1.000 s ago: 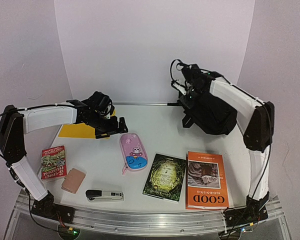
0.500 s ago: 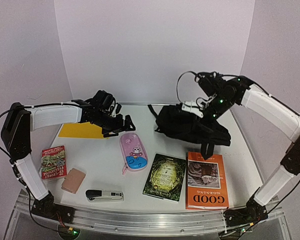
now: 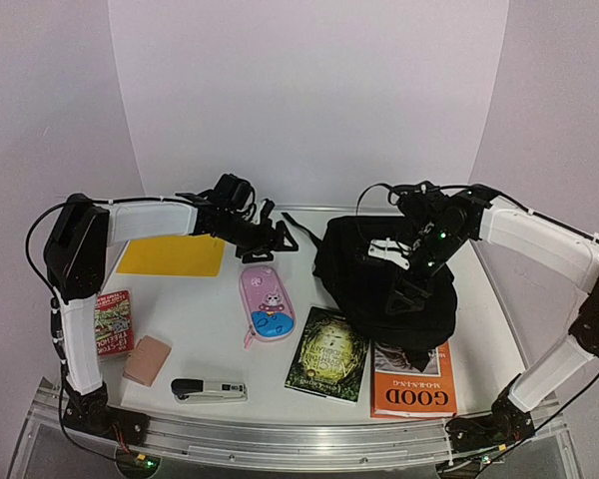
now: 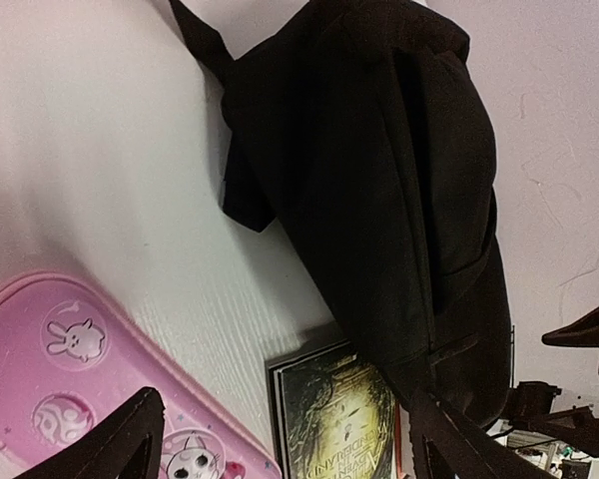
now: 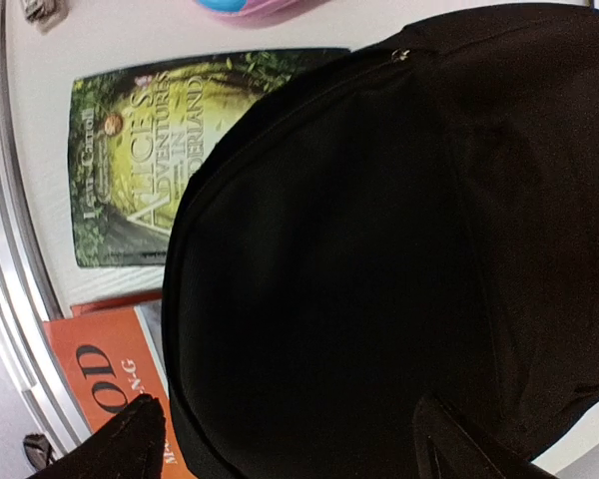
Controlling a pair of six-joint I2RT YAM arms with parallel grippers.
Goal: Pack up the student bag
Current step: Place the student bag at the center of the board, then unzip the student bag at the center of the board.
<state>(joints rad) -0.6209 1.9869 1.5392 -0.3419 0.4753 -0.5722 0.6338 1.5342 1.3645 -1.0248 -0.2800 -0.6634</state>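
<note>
**A:** Where is the student bag point(image 3: 379, 294)?

**B:** It lies flat on the white table point(image 3: 210, 329), right of centre, black with its zip showing along the curved edge. 1 strap trails out towards the left arm.

**A:** And the grippers?

**B:** The right gripper point(image 5: 290, 439) hangs just over the bag, its 2 fingers spread apart with only black fabric below them and nothing clamped. The left gripper point(image 4: 280, 444) is just left of the bag near that strap. Its fingers are also apart and it holds nothing.

**A:** Any writing you can read?

**B:** The green book point(image 5: 140, 150), partly under the bag's near-left edge, reads "ALICE'S ADVENTURES IN WONDERLAND", with "Lewis Carroll" down the side. The orange book point(image 3: 419, 389), tucked under the bag's near edge, reads "GOOD MORNING".

**A:** What else is there?

**B:** A pink cartoon pencil case point(image 3: 268, 302) sits left of the bag, well apart from it. Farther left are a yellow folder point(image 3: 172, 256), a red book point(image 3: 108, 322) whose title is too small to read, a small pink wallet point(image 3: 147, 359) and a stapler point(image 3: 208, 389).
</note>
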